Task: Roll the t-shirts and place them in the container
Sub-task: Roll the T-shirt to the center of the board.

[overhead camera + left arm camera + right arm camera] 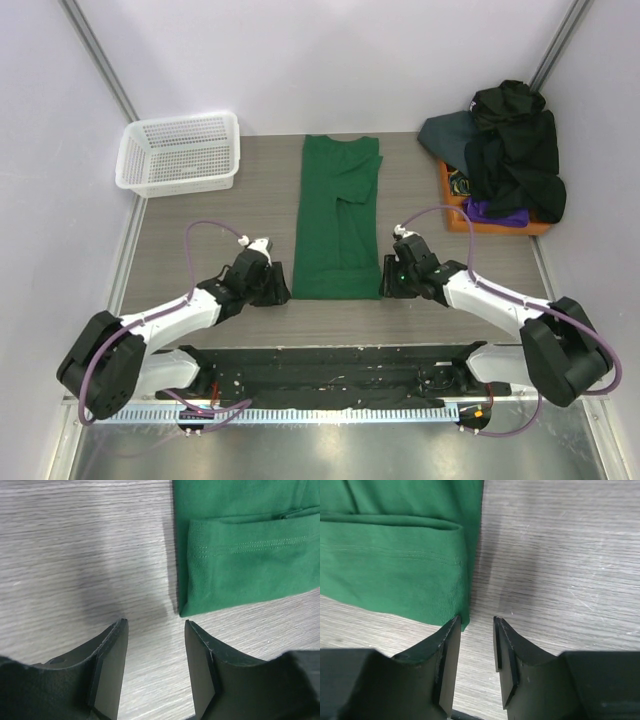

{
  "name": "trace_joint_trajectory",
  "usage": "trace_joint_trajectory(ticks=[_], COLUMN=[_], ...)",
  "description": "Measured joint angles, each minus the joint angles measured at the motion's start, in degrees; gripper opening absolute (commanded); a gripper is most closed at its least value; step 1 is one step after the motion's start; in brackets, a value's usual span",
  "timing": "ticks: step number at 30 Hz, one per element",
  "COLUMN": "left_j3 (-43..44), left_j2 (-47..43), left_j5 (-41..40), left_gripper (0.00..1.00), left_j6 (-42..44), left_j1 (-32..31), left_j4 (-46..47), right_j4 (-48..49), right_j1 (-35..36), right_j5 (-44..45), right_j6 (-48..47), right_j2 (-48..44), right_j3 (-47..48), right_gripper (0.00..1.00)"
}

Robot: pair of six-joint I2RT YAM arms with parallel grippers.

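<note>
lying folded in a long strip, the plain dark green cotton t-shirt is sitting between the black left gripper and right gripper, both spread, empty, beside its near corners.

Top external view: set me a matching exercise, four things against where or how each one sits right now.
Things:
1. green t-shirt
2. white mesh basket
3. orange tray
4. left gripper

Places or states:
A. far right, under a heap of dark shirts
B. open, just off the strip's near left corner
C. centre, folded into a long strip
D. far left, empty

Pairs: 1-C, 2-D, 3-A, 4-B
</note>
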Motion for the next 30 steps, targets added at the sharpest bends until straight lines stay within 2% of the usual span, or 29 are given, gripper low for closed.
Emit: trace_joint_trajectory(ticks=[4, 12, 19, 22, 27, 30], left_j3=[0.3, 1.4, 1.4, 1.4, 1.4, 1.4], left_j2=[2.4, 5.9, 6.1, 6.3, 6.8, 7.2], left_j5=[1.5, 4.4, 5.4, 5.9, 7.1, 7.8], left_gripper=[0.52, 0.48, 0.45, 0.44, 0.36, 0.31], left_j6=[0.0, 0.4, 0.5, 0.5, 0.1, -0.6], left_j1=[0.0, 0.0, -0.1, -0.2, -0.3, -0.4], left_j4=[3.1, 6.8, 7.0, 7.0, 7.4, 7.6], right_j4=[1.2, 2.1, 1.7, 2.2, 3.3, 5.7], right_j1=[0.5, 1.2, 1.6, 1.6, 2.0, 2.1], right_j5=[0.0, -0.3, -1.2, -2.0, -2.7, -3.2], right_j6=[0.0, -0.1, 0.2, 0.2, 0.2, 0.2], right_j2=[2.0, 2.0, -4.0, -3.5, 1.2, 3.4], right_j3=[-0.3, -0.6, -1.8, -1.8, -1.8, -1.3], right_gripper=[0.44, 0.46, 0.47, 0.47, 0.42, 0.31])
